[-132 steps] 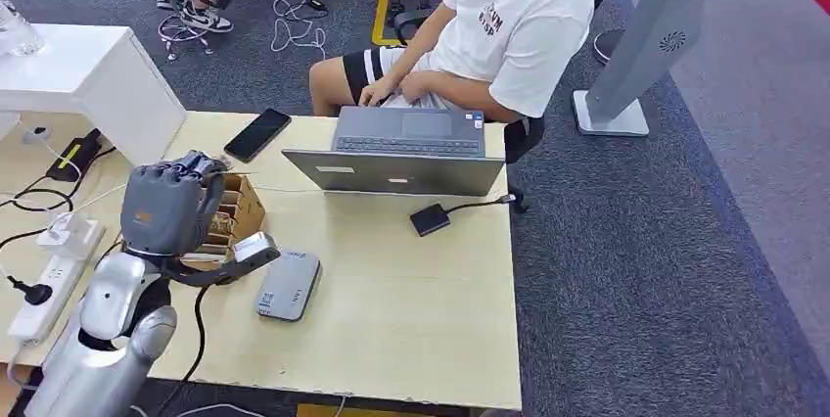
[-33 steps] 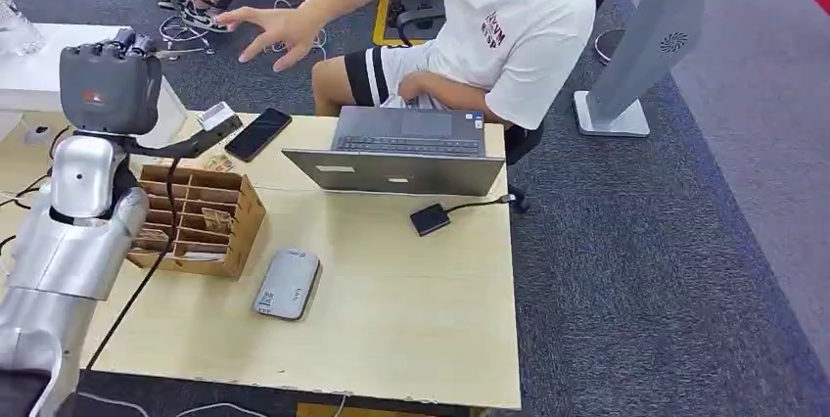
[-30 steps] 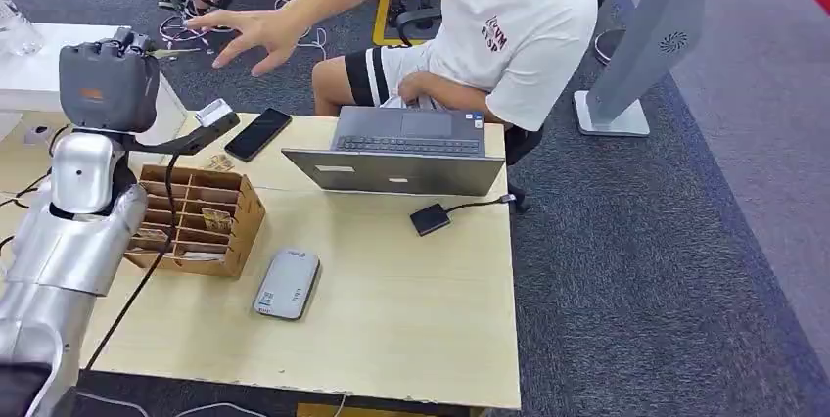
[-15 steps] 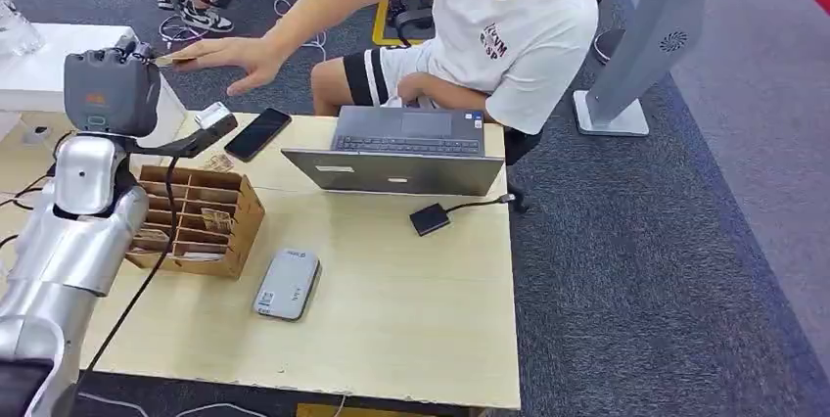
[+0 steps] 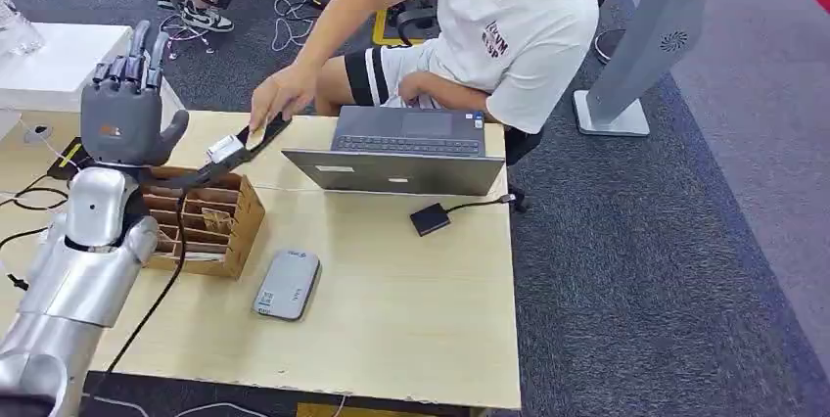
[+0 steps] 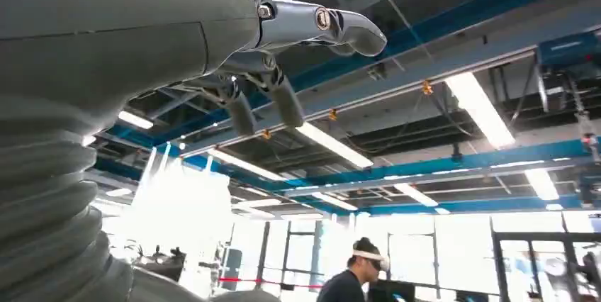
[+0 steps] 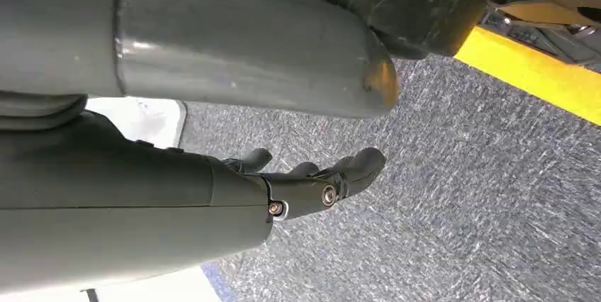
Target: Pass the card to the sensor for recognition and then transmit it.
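Note:
My left hand [image 5: 125, 109] is raised over the table's far left corner, two fingers straight and the others still bent, holding nothing. In the left wrist view its fingers [image 6: 298, 40] show against the ceiling. The seated person's hand [image 5: 279, 94] reaches to the black bar on my left hand, above a black phone [image 5: 268, 132]; I cannot tell whether it holds a card. The grey card sensor [image 5: 288, 285] lies flat on the table to the right of a cardboard compartment box [image 5: 210, 226]. My right hand [image 7: 312, 178] hangs above the carpet with fingers loosely apart and nothing in them.
An open laptop [image 5: 401, 158] sits in front of the person, with a small black box [image 5: 430, 218] on a cable beside it. A white cabinet [image 5: 49, 60] and cables lie to the left. A grey stand [image 5: 636, 55] rises at the right.
My left hand rose from the box and sensor to the far corner. In the last half second it began to open its fingers and rose, while the person's hand drew back to the phone.

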### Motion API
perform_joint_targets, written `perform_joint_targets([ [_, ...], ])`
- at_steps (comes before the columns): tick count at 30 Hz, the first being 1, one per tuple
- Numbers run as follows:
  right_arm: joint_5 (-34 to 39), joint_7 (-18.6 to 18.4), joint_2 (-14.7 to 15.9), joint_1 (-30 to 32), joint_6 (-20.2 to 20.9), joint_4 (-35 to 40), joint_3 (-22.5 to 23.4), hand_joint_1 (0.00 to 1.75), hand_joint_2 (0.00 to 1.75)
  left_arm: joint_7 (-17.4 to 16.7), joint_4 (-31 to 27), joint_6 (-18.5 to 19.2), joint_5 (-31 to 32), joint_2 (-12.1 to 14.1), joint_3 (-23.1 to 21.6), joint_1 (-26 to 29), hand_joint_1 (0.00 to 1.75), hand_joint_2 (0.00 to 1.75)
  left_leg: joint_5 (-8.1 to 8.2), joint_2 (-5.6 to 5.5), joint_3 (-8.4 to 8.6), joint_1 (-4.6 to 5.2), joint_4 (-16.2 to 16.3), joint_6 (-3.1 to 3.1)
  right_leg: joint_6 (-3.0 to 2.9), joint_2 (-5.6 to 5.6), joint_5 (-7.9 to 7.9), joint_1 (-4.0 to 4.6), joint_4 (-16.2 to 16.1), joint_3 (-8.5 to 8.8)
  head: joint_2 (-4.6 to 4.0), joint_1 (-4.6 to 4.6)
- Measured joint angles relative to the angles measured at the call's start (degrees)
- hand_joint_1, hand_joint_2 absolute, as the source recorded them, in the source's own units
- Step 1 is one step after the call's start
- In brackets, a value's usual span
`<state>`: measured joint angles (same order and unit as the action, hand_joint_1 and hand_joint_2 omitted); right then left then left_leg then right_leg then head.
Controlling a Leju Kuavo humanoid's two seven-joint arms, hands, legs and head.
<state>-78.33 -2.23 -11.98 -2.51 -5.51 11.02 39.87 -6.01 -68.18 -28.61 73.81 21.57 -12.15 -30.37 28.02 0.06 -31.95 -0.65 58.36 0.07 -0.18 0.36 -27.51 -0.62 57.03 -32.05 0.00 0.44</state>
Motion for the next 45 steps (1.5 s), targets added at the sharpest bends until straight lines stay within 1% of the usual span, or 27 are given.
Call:
perform_joint_targets([
  [4, 0.1, -0.7, 0.0, 0.0, -0.1, 0.0, 0.0, 0.0, 0.0, 0.0, -4.8, 0.1, 0.1, 0.2, 0.0, 4.5, 0.0, 1.75, 0.02, -0.01, -0.04, 0.0, 0.0, 0.0, 0.0, -0.01, 0.0, 0.0, 0.0, 0.0, 0.0, 0.0],
  [8, 1.5, 0.0, 0.0, 0.2, -0.8, 0.0, 0.0, 0.0, 0.0, 0.4, -12.3, 1.3, 0.1, 0.5, 0.0, 12.3, 0.0, 1.75, 0.07, 0.05, -0.03, 0.0, 0.0, 0.03, 0.01, 0.04, -0.03, -0.01, 0.0, -0.03, 0.0, 0.02],
  [11, 2.5, 0.0, 0.0, 0.5, -1.4, 0.0, 0.2, 0.0, 0.0, -0.1, -19.1, 4.4, 1.4, 1.7, 0.0, 20.6, 0.0, 1.75, 0.17, 0.16, -0.04, 0.0, 0.0, 0.02, 0.01, 0.16, -0.08, -0.01, 0.0, -0.05, 0.0, 0.02],
  [14, 3.4, -0.6, -0.1, 0.9, -2.1, 0.0, 0.6, 0.0, 0.0, -1.2, -25.3, 7.4, 2.0, 3.8, 0.0, 30.2, 0.0, 1.75, 0.23, 0.26, -0.06, 0.0, 0.0, -0.01, 0.0, 0.26, -0.15, -0.01, 0.0, -0.11, 0.0, 0.02],
  [15, 3.5, -0.8, -0.1, 1.1, -2.3, 0.0, 0.8, 0.0, 0.0, -1.9, -27.6, 8.3, 1.7, 4.7, 0.1, 34.1, 0.0, 1.75, 0.26, 0.26, -0.05, -0.01, 0.0, 0.02, 0.0, 0.27, -0.18, -0.01, 0.0, -0.13, -0.02, 0.0],
  [17, 3.5, -1.1, -0.1, 1.2, -2.4, 0.0, 1.1, 0.0, 0.0, -2.8, -30.2, 9.4, 1.0, 5.7, 0.2, 38.4, 0.0, 1.75, 0.26, 0.16, -0.15, -0.01, 0.0, 0.02, 0.03, 0.16, -0.22, 0.0, 0.0, -0.17, 0.0, 0.0],
  [20, 3.3, -1.1, -0.2, 1.2, -2.7, 0.0, 1.6, 0.0, 0.0, -4.3, -32.5, 12.3, -1.8, 7.2, 1.0, 42.7, 0.0, 1.75, 0.25, 0.06, -0.16, -0.01, 0.0, 0.02, 0.09, 0.05, -0.27, 0.0, 0.0, -0.15, 0.0, -0.02],
  [23, 3.3, -1.0, -0.2, 1.2, -2.8, 0.0, 1.6, 0.0, 0.0, -4.8, -32.8, 14.8, -3.5, 8.0, 2.1, 44.7, 0.0, 1.75, 0.24, 0.0, -0.16, -0.02, 0.0, 0.03, 0.09, -0.02, -0.25, 0.0, 0.0, -0.12, 0.0, 0.02],
  [25, 3.1, -0.7, -0.3, 1.2, -2.8, 0.0, 1.6, 0.0, 0.0, -5.4, -32.8, 17.0, -4.5, 8.1, 3.1, 45.1, 0.0, 1.75, 0.22, -0.01, -0.15, -0.02, 0.0, 0.04, 0.06, -0.04, -0.21, 0.0, 0.0, -0.09, 0.0, 0.02],
  [27, 3.0, -0.6, -0.3, 1.2, -2.8, 0.0, 1.6, 0.0, 0.0, -5.4, -32.2, 18.3, -5.3, 8.1, 4.2, 45.0, 0.0, 1.75, 0.17, -0.01, -0.14, -0.02, 0.0, 0.04, 0.06, -0.04, -0.2, 0.0, 0.0, -0.08, 0.0, 0.02],
  [30, 3.0, -0.5, -0.4, 1.2, -2.8, 0.0, 1.6, 0.0, 0.0, -5.1, -30.9, 18.8, -5.6, 8.1, 6.5, 44.8, 0.0, 1.75, 0.16, 0.0, -0.12, -0.02, 0.0, 0.03, 0.0, -0.03, -0.16, 0.0, 0.0, -0.08, 0.0, 0.0],
  [33, 3.0, -0.5, -0.4, 1.1, -2.8, 0.0, 1.6, 0.0, 0.0, -5.0, -30.1, 18.9, -5.7, 7.9, 7.6, 44.7, 0.0, 1.75, 0.16, -0.01, -0.13, -0.02, 0.0, 0.03, 0.0, -0.03, -0.17, 0.0, 0.0, -0.08, 0.0, 0.0],
  [45, 2.6, -0.8, -0.5, 1.1, -2.7, 0.0, 1.6, 0.0, 0.0, -4.9, -28.9, 19.3, -5.7, 7.3, 9.1, 44.1, 0.0, 1.75, 0.16, -0.01, -0.13, -0.01, 0.0, 0.03, 0.0, -0.04, -0.17, 0.0, 0.0, -0.09, 0.0, 0.0],
])
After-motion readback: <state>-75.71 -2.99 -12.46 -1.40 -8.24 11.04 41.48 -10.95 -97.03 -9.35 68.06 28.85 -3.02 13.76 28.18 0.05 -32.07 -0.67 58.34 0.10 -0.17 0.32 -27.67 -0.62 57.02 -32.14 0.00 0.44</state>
